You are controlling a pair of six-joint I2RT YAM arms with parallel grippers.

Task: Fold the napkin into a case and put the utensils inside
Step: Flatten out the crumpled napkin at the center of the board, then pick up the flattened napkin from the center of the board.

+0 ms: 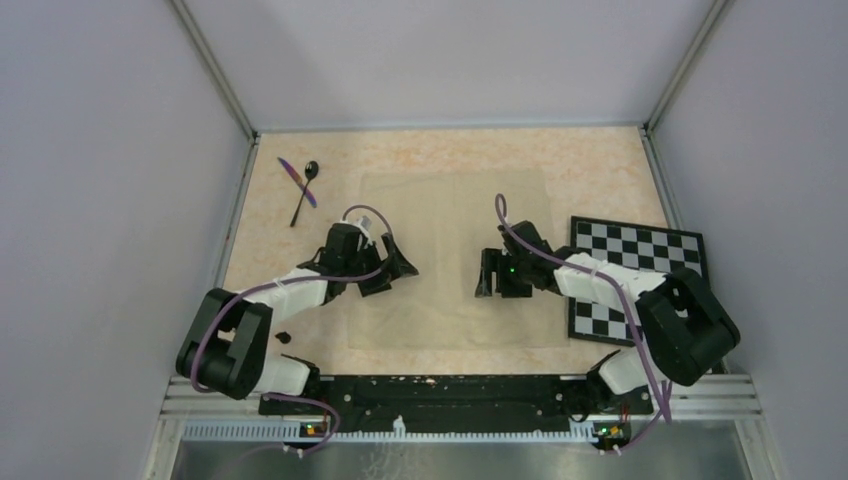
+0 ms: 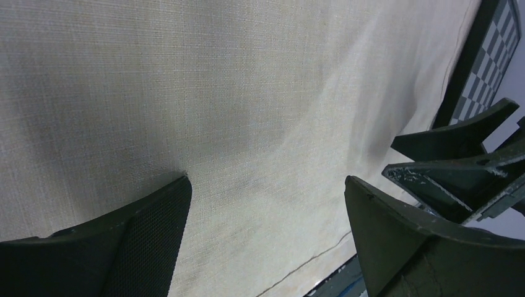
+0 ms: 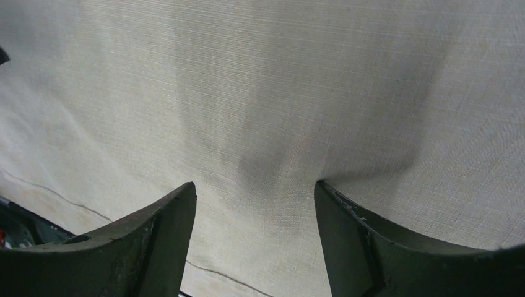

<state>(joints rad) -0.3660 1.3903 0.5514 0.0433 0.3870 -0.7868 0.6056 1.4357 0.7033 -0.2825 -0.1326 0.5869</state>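
Note:
The beige napkin [image 1: 450, 230] lies spread flat as a square in the middle of the table; no case is in view. My left gripper [image 1: 392, 268] stands open over its left part, fingertips down on the cloth [image 2: 247, 93], nothing between them [image 2: 266, 179]. My right gripper [image 1: 490, 272] is open over the right part, its tips [image 3: 254, 184] resting on the weave [image 3: 278, 80], which puckers slightly by the right finger. The black spoon [image 1: 305, 190] and the purple knife [image 1: 297, 182] lie crossed at the far left, off the cloth.
A black-and-white checkerboard [image 1: 635, 280] lies just right of the napkin and shows in the left wrist view too [image 2: 489, 62]. The right gripper's fingers [image 2: 458, 161] face my left gripper across the cloth. Walls close in the table on three sides.

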